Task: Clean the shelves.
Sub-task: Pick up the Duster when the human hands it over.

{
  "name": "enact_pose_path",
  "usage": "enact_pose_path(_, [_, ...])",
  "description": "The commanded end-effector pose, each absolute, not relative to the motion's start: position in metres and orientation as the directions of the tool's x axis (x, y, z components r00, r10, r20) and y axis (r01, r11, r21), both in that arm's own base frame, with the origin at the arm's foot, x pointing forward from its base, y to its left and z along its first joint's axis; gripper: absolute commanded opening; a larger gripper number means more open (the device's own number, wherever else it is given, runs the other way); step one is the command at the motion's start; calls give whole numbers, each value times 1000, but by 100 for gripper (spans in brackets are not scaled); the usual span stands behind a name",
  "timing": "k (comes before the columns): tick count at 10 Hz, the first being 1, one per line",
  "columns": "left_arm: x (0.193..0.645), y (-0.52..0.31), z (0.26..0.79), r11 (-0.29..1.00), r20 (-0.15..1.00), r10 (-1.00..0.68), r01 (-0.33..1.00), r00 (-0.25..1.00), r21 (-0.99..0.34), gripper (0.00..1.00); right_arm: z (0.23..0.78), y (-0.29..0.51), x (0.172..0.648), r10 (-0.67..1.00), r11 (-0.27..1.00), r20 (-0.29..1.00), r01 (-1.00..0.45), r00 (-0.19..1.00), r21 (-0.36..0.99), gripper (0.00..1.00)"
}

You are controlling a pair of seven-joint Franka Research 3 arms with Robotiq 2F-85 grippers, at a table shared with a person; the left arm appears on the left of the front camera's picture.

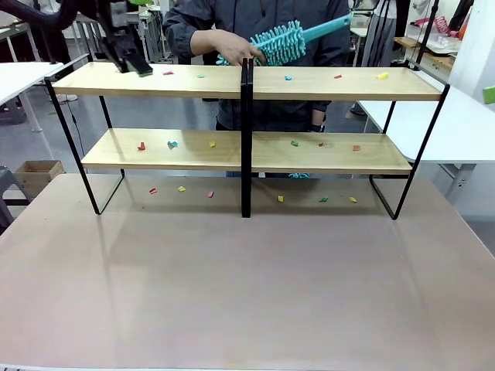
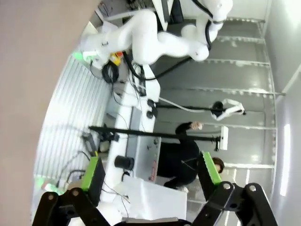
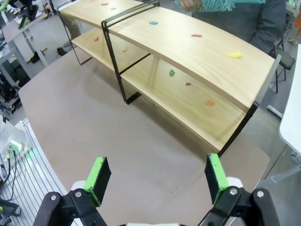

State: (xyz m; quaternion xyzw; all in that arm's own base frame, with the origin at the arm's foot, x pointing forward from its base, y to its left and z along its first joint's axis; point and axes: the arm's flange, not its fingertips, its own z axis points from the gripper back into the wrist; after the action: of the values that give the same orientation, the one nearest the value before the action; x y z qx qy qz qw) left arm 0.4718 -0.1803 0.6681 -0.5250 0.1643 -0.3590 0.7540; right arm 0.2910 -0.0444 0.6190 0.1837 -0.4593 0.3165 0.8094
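The shelves [image 1: 325,83] stand across the far half of the table, two light wooden boards on a black frame, also seen from their right end [image 3: 207,52]. Small coloured scraps [image 1: 168,73] lie on both boards and on the table beneath. Behind the rack a person's hand [image 1: 232,48] holds a turquoise fluffy duster [image 1: 290,40] over the middle of the top board. My left gripper [image 1: 135,62] hovers at the top board's left end, its jaws open and empty in its wrist view [image 2: 151,172]. My right gripper [image 3: 156,178] hangs open and empty over the table, in front of the rack's right half.
The brown table [image 1: 247,278] stretches bare from the rack to its near edge. White tables flank it on the left [image 1: 19,77] and right [image 1: 456,131]. A cardboard box [image 1: 39,174] sits on the floor at the left.
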Motion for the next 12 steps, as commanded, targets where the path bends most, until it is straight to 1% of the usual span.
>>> enact_pose_path(1, [461,-176,670,198,99,-737,353,668,-914,100,611,-37,293,341,707,865,-707,367,21,100])
enact_pose_path(2, [461,-176,670,198,99,-737,353,668,-914,100,608,-36,296,337,705,865,-709,372,30,100])
enact_pose_path(3, [461,-176,670,198,99,-737,353,668,-914,100,617,-42,292,346,727,857,-686,381,12,100])
enact_pose_path(10, [466,-178,670,191,107,-736,356,669,-915,100,617,-42,292,346,727,857,-686,381,12,100])
enact_pose_path(11, [476,-152,695,301,378,-532,586,758,-752,100,617,-42,292,346,727,857,-686,381,12,100])
enact_pose_path(12, [467,-136,705,429,483,-493,685,724,-589,100,617,-42,292,346,727,857,-686,381,12,100])
